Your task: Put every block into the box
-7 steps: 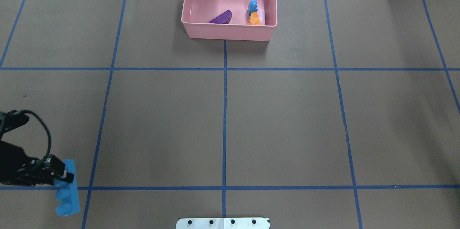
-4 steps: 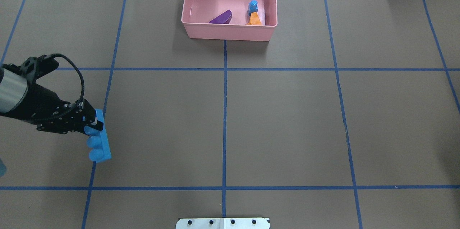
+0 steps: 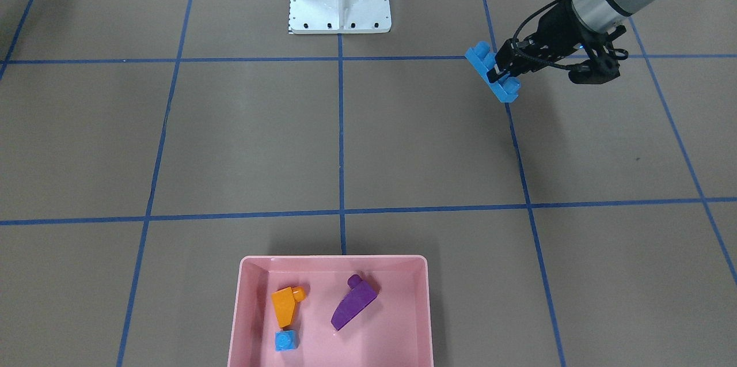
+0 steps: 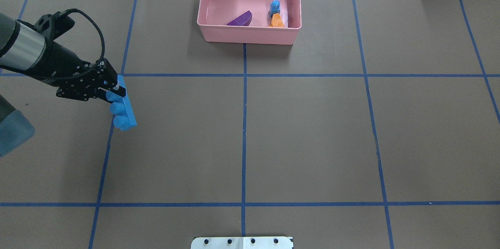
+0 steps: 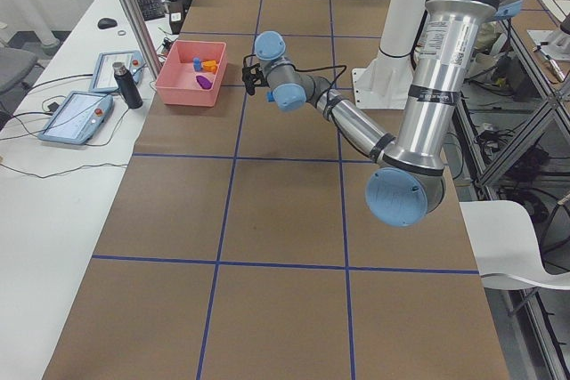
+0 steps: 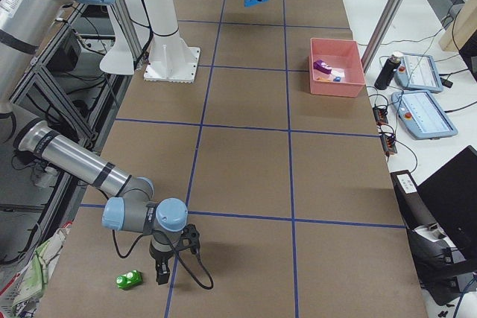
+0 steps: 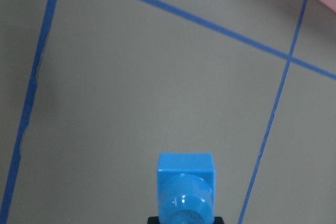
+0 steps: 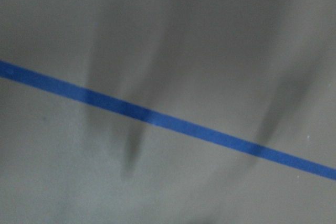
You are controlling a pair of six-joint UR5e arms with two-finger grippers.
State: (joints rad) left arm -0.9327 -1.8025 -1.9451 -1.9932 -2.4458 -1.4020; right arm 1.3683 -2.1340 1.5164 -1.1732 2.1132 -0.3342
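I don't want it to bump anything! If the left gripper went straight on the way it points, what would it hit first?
Probably just the brown table. The left gripper, holding the long blue four-stud plastic bar, points slanting down at it; the pink plastic box sits off that line.

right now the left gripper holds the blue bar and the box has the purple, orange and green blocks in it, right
Not green. The left gripper holds the blue bar and the box has the purple block, orange block and blue cube, per the front-facing view; the green block lies outside.
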